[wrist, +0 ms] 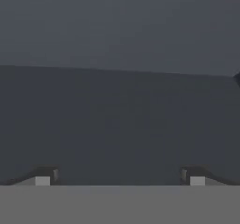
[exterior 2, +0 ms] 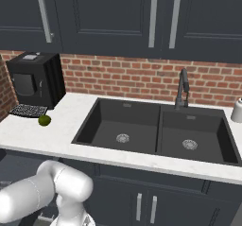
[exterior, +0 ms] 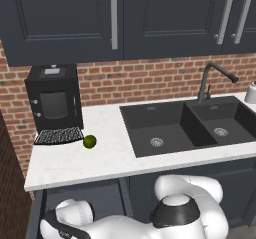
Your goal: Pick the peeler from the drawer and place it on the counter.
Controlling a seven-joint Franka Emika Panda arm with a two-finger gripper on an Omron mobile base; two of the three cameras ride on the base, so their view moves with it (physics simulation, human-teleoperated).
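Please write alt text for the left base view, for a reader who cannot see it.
A white marble counter holds a green lime beside a black coffee machine, left of a black double sink with a faucet. The robot's white arm bends low below the counter edge, under dark cabinets.

A home kitchen, rendered in simulation

Dark navy cabinets (exterior: 65,18) hang above a red brick wall (exterior: 145,80); a white marble counter (exterior: 75,163) holds a black double sink (exterior 2: 156,130), faucet (exterior 2: 182,88) and coffee machine (exterior: 54,100).
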